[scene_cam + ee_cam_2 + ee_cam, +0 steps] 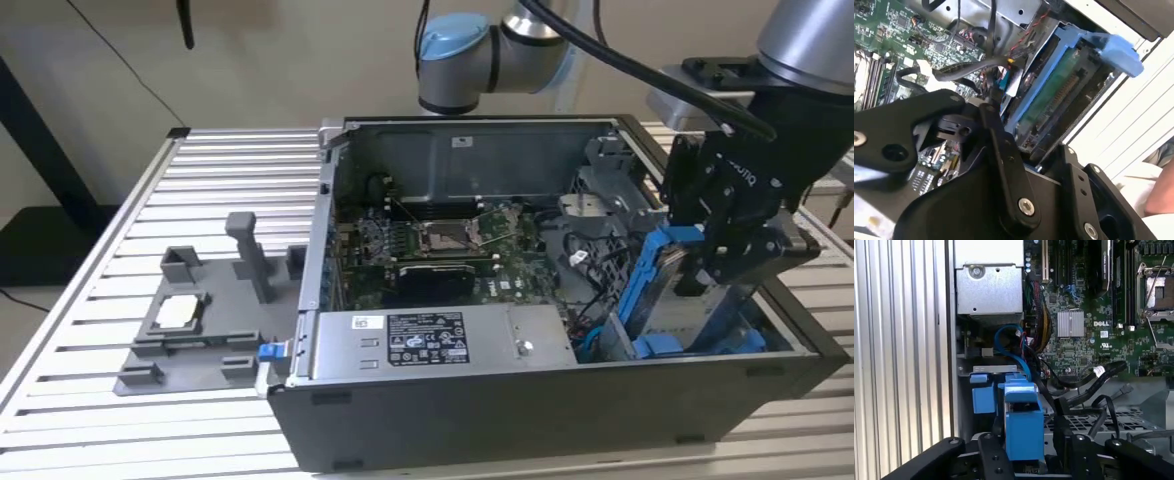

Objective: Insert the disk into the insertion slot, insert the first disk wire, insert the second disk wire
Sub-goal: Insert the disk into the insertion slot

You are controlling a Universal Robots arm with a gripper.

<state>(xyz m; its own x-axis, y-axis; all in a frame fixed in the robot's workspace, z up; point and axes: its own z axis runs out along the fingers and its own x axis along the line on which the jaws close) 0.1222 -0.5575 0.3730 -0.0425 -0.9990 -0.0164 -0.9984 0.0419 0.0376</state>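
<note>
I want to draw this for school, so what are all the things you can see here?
Computer case: one, dark grey, open, on table.
Motherboard: one, green, inside case.
Power-supply box: one, grey, inside case.
Cables: several, black, over motherboard.
Disk: one, blue-framed, case's end at exterior view's right.
Insertion slot: one, blue-edged, below disk.
Holder tray: one, grey, on table, exterior view's left.
Chip: one, silver, on tray.
Table: one, silvery, slatted.
Robot arm: one, silver-blue, behind case.
Gripper: one, black, at disk.

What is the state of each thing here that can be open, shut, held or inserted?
computer case: open, side panel off.
the disk: upright, not held, not fully down.
gripper: half open, closing on the disk.
the insertion slot: disk not fully in.
</note>
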